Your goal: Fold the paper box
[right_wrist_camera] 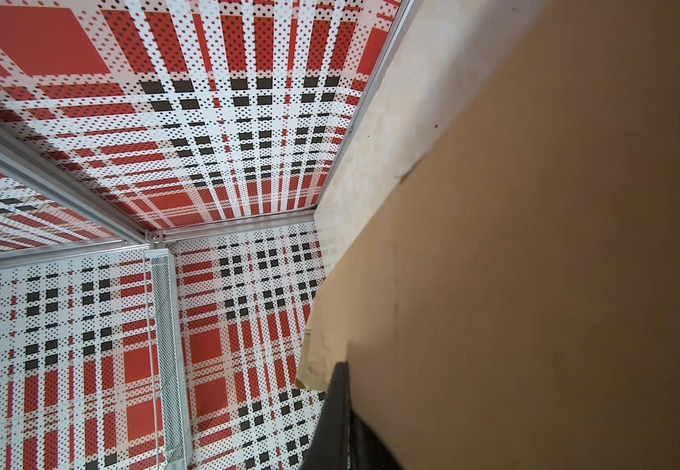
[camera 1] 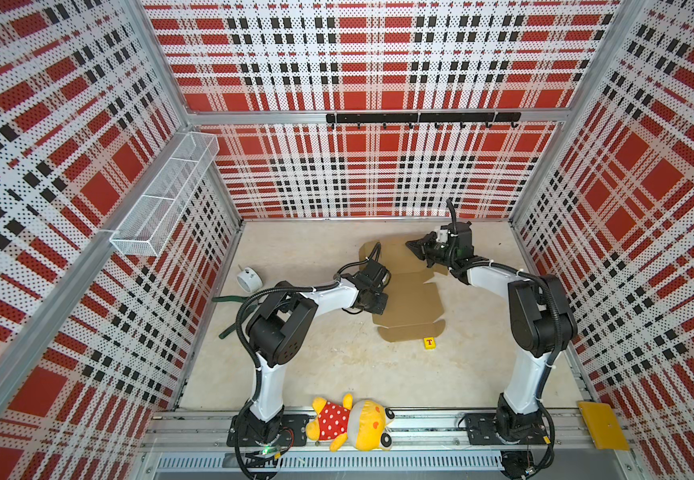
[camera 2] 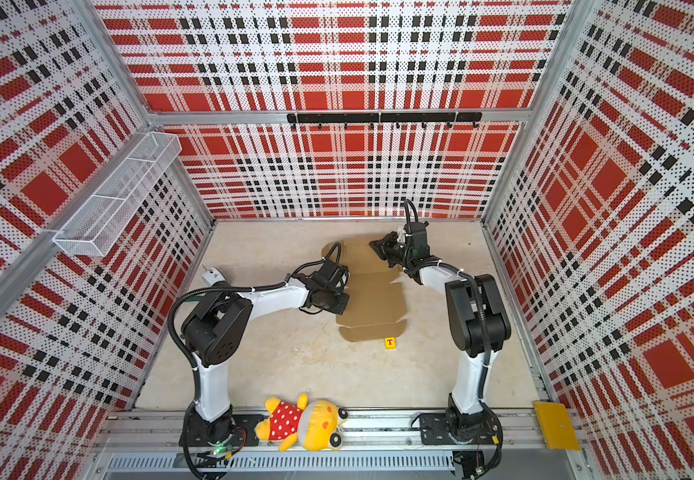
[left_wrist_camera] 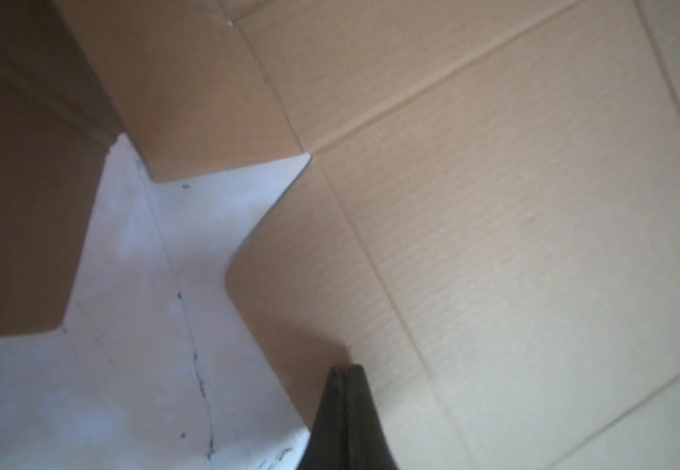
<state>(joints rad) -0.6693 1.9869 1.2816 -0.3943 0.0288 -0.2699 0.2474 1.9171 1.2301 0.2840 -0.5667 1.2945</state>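
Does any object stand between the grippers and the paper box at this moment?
Nothing visible does. The shut left gripper is at the paper box, over a flat panel; the shut right gripper is against its raised far flap. The small yellow block lies by the near edge, away from both.

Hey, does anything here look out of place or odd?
Yes. A plush toy lies sprawled on the metal rail at the near edge, an odd spot for a toy. A small yellow letter block sits close by the near flap of the cardboard box.
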